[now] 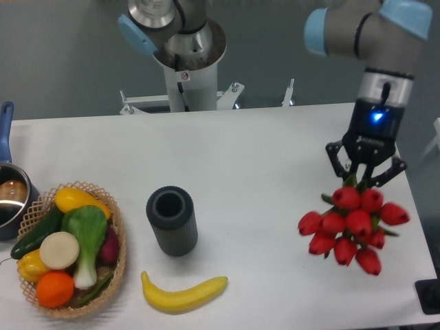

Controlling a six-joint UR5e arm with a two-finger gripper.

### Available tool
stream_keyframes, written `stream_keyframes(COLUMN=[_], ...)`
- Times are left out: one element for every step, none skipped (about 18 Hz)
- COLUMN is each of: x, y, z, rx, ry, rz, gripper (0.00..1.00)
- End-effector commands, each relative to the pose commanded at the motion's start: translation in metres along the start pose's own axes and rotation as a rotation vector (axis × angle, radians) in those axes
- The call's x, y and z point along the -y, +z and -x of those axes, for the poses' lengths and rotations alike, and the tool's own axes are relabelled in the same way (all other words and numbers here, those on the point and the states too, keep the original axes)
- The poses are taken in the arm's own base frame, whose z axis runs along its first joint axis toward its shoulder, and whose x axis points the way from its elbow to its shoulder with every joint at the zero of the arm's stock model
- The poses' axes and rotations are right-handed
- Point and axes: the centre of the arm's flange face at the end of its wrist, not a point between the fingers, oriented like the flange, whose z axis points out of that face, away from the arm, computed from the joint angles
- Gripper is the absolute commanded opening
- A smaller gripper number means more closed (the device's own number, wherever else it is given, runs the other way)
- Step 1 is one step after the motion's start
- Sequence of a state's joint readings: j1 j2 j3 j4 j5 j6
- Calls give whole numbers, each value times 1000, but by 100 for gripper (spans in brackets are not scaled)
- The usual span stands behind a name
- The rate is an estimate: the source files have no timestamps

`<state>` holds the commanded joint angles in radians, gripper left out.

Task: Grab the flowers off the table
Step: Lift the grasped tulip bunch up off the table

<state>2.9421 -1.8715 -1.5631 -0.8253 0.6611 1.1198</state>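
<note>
The flowers (353, 225), a bunch of red tulips, hang in the air at the right side of the view, blooms spread toward the camera and hiding most of their green stems. My gripper (364, 178) is directly above them, shut on the stems, which disappear between its black fingers. The bunch is clear of the white table (247, 151) below.
A dark grey ribbed cylinder cup (172, 221) stands mid-table. A banana (183, 293) lies in front of it. A wicker basket (117, 234) of vegetables and fruit sits at the left, with a blue-handled pot (10, 196) behind it. The robot base (184, 62) is at the back.
</note>
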Motion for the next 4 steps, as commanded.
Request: stream_keyframes(x=[0, -2, -3, -3], y=[-2, -3, -5, -5], z=[1, 1, 0, 0], rx=[3, 4, 7, 6], ry=[1, -2, -5, -5], rz=[0, -1, 1, 0], gripper=[19, 19, 19, 19])
